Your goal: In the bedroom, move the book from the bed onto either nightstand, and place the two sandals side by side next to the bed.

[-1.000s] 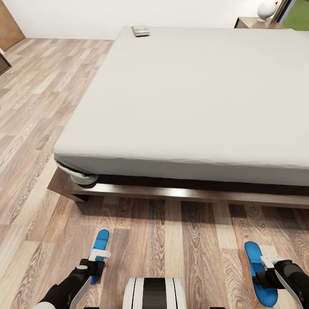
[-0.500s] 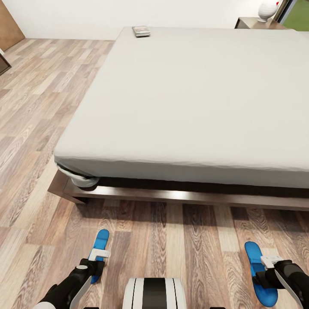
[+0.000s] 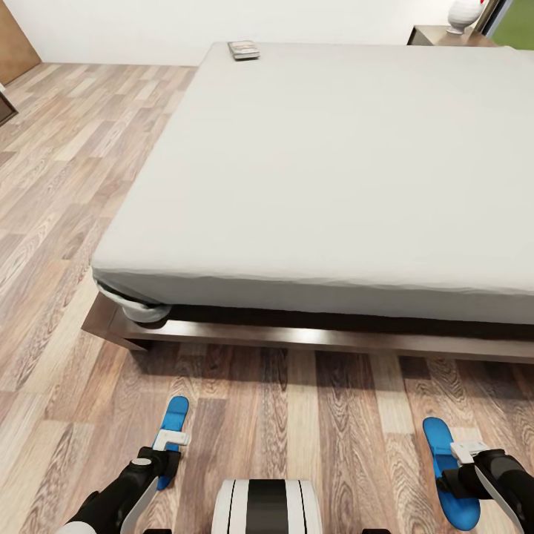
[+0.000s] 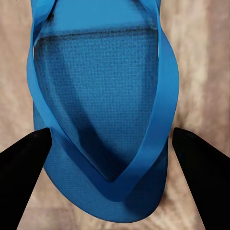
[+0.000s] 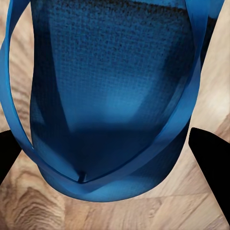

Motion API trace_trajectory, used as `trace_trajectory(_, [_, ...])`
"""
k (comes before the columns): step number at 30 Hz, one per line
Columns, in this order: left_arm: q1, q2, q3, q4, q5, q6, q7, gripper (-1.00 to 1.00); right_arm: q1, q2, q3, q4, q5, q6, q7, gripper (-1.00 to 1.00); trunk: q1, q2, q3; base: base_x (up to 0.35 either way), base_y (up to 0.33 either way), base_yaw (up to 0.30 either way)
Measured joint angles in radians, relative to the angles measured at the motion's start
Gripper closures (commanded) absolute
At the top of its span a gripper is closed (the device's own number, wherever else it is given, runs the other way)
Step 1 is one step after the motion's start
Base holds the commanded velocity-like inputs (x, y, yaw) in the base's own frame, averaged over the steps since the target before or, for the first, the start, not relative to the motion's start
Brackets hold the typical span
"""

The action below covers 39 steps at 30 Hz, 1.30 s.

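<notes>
Both grippers, L (image 4: 112, 143) & R (image 5: 108, 143), holding 2 sandals (image 3: 175, 419)

Book (image 3: 243, 50) at bed's (image 3: 334, 170) 11 o'clock corner: too small, cover unreadable. Bed cut by edge at 3 o'clock. Nightstand (image 3: 437, 35) at 1 o'clock, mostly cropped. Left sandal (image 3: 173, 423) heel hidden behind left gripper (image 3: 169, 445); sandal held.

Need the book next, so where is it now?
In the head view, the book lies at the far left corner of the bed, well beyond both sandals in the grippers.
</notes>
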Motion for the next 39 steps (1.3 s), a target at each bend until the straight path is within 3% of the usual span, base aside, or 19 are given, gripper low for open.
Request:
trace_trajectory(6, [0.000,0.000,0.000,0.000,0.000,0.000,0.000,1.00,0.000,0.000,0.000,0.000,0.000,0.000,0.000,1.00,0.000,0.000,0.000,0.000,0.000,0.000])
trace_trajectory(7, [0.000,0.000,0.000,0.000,0.000,0.000,0.000,-1.00,0.000,0.000,0.000,0.000,0.000,0.000,0.000,1.00,0.000,0.000,0.000,0.000,0.000,0.000])
trace_trajectory(39, [0.000,0.000,-0.001,0.000,0.000,0.000,0.002,-1.00,0.000,0.000,0.000,0.000,0.000,0.000,0.000,1.00,0.000,0.000,0.000,-0.013,0.011,0.000])
